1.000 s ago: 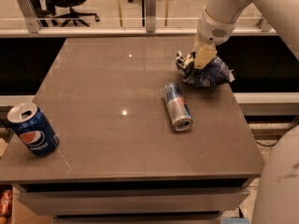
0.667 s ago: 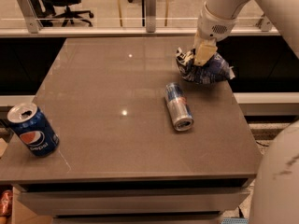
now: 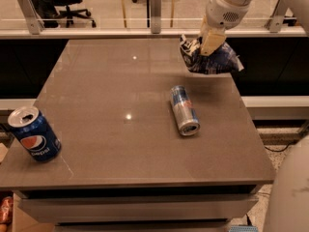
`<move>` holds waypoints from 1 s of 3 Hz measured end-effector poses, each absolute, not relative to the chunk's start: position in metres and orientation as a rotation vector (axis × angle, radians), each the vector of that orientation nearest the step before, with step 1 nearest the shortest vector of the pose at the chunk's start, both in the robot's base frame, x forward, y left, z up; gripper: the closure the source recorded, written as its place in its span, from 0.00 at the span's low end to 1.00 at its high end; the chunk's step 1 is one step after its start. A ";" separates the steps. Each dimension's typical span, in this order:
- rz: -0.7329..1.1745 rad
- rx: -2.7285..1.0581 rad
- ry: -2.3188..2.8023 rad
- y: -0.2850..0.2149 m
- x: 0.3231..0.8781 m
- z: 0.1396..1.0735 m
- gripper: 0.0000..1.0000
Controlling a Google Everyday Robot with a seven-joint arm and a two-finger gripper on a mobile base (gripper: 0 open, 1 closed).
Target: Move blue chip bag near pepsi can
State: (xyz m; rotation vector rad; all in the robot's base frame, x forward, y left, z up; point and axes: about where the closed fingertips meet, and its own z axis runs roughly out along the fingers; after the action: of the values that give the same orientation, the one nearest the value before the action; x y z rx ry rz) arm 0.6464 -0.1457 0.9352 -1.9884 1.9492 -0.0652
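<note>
The blue chip bag (image 3: 215,59), crumpled dark blue foil with white patches, hangs just above the table's far right edge. My gripper (image 3: 206,45) is shut on the bag's top and holds it off the surface. The pepsi can (image 3: 34,134), blue with the red-white-blue globe and an open silver top, stands upright at the table's near left corner, far from the bag.
A slim silver-and-blue energy drink can (image 3: 183,110) lies on its side right of the table's middle. The grey-brown table (image 3: 111,95) drops off at the right and front edges. Office chairs and a railing stand behind.
The gripper has lifted the chip bag off the table at the far right; the bag now hangs slightly higher. The two cans have not moved.
</note>
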 end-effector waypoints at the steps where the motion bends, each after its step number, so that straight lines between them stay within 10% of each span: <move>1: -0.090 -2.004 1.833 -0.132 0.643 0.963 1.00; 3: -0.071 -2.111 1.500 -0.089 0.617 1.013 1.00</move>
State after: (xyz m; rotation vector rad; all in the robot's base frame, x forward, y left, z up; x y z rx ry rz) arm 0.6172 -0.0893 1.0129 -2.1111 1.5004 -0.0709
